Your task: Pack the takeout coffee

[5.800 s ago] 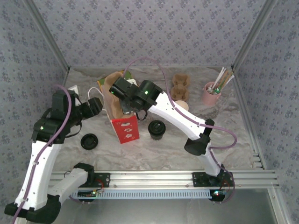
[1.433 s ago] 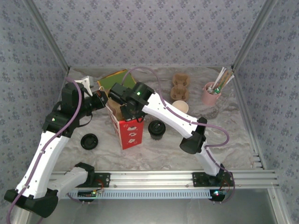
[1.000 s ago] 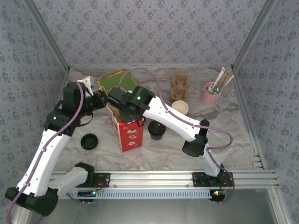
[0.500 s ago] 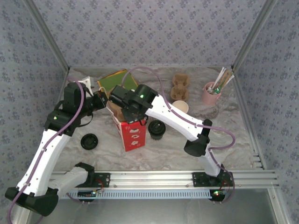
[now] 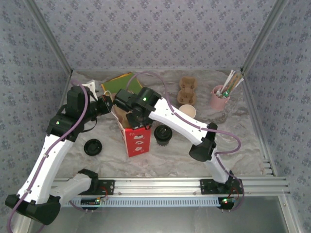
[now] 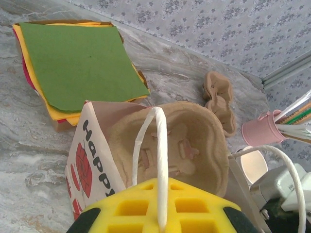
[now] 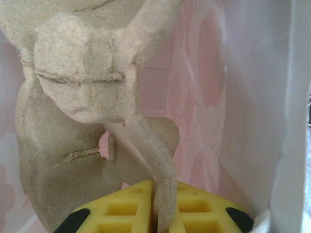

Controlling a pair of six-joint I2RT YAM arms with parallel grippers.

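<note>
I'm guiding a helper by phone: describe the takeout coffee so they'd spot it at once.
Find the tall red-and-white paper bag at the centre of the top view. Just right of it stands the takeout coffee, a short round cup. Its dark ribbed sleeve sets it apart from the plain cream cup behind it.

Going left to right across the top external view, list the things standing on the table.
black lid → red-and-white bag → takeout coffee → cardboard cup carrier → pink cup of sticks
</note>
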